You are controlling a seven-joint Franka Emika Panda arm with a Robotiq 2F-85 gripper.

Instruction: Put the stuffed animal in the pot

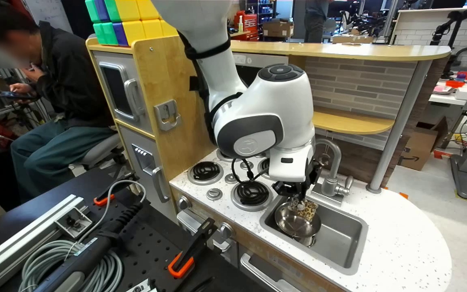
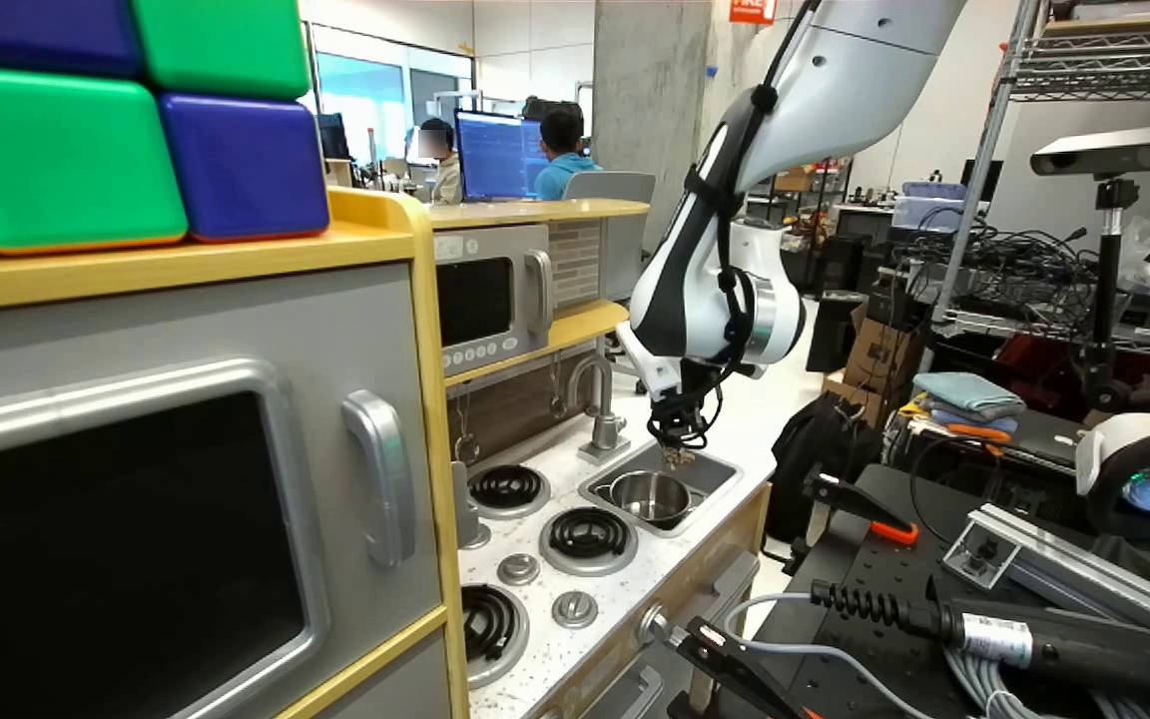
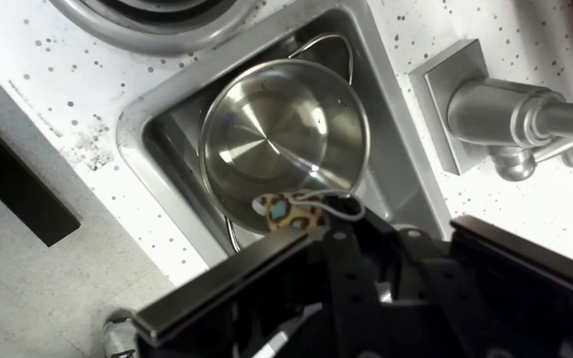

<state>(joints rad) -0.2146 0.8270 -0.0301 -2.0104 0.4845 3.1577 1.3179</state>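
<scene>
The stuffed animal is a small tan plush with brown and turquoise spots and a white loop. It shows in the wrist view [image 3: 289, 211] and in both exterior views [image 1: 309, 209] [image 2: 677, 457]. The pot is round, shiny and silver, and stands upright in the sink; it shows in the wrist view [image 3: 266, 134] and in both exterior views [image 1: 296, 227] [image 2: 650, 496]. My gripper [image 1: 297, 195] [image 2: 679, 439] is shut on the stuffed animal and holds it above the pot, near one side of its rim. In the wrist view the fingertips [image 3: 341, 206] are dark and partly hide the plush.
The grey sink basin [image 1: 357, 251] surrounds the pot. The faucet [image 1: 333, 170] rises right behind the sink, close to my gripper. Stove burners [image 1: 251, 195] lie beside the sink. A tall toy cabinet [image 2: 425, 419] and a yellow shelf [image 1: 351, 120] stand around the counter.
</scene>
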